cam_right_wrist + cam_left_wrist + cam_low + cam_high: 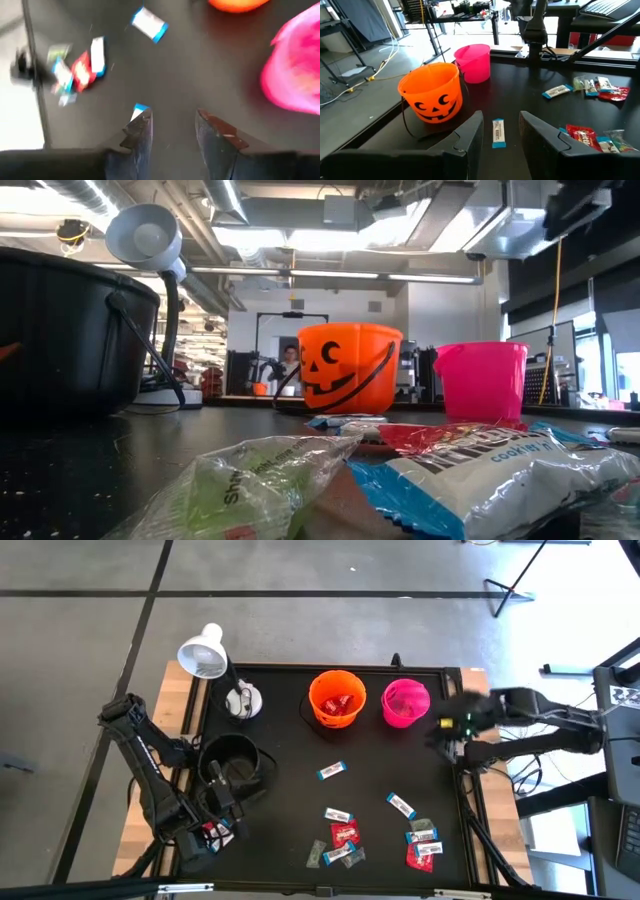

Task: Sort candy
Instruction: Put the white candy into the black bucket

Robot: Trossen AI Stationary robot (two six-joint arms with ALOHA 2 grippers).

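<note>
The candy (345, 835) lies scattered across the near half of the black table (290, 790), one blue-and-white piece (331, 771) apart from the rest toward the middle; in the low view the nearest wrappers fill the foreground so closely that little can be read on them. The right gripper (172, 131) hangs beside the pink bucket (405, 703), blurred in the high view, its fingers parted with nothing between them. The left gripper (500, 135) sits just in front of the black bucket (228, 762), fingers moderately apart and empty. The orange bucket (336, 698) holds red wrappers; the pink bucket's contents cannot be made out.
</note>
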